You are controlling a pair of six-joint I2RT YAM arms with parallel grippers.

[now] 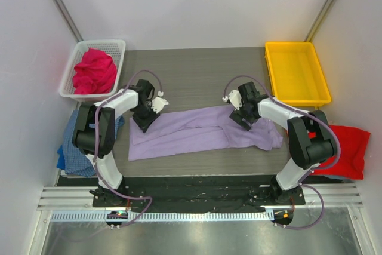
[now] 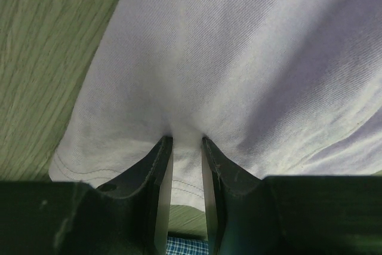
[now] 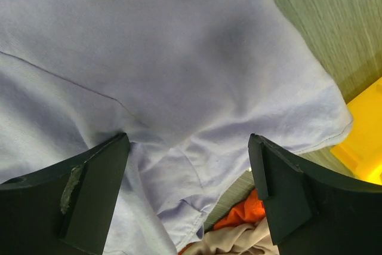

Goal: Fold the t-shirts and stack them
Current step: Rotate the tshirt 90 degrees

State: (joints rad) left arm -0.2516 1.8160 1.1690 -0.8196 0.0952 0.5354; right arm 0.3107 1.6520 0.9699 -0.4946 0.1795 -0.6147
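"Lavender t-shirt [image 1: 191,132]: where does it lie?" asks the first observer.

"Spread lengthways across the middle of the dark bench [image 1: 197,70], between the two arms. It is rumpled, and bunched more at its right end," answers the second.

"And the left tool [image 1: 144,122]?"

"It sits on the garment's upper left corner. In the left wrist view its jaws stand narrow, with a ridge of the lavender cloth and its stitched hem caught between the fingers [image 2: 162,171]. The cloth puckers where the tips meet it."

"The right tool [image 1: 243,122]?"

"Down over the right part of the same shirt, jaws spread wide. In the right wrist view both fingers [image 3: 95,189] appear to rest against the cloth, which creases at one of them. Nothing is gripped between them."

"Where are the other shirts?"

"The magenta-pink t-shirt [image 1: 94,71] is heaped in the white mesh basket [image 1: 107,44] at the bench's far left corner. The blue checked t-shirt [image 1: 67,156] lies crumpled at the left edge, partly behind the left arm. The red t-shirt [image 1: 347,147] lies at the right edge, beside the right arm's base."

"Anything else?"

"A yellow tray [image 1: 268,67] stands at the far right corner, apart from the lavender shirt."
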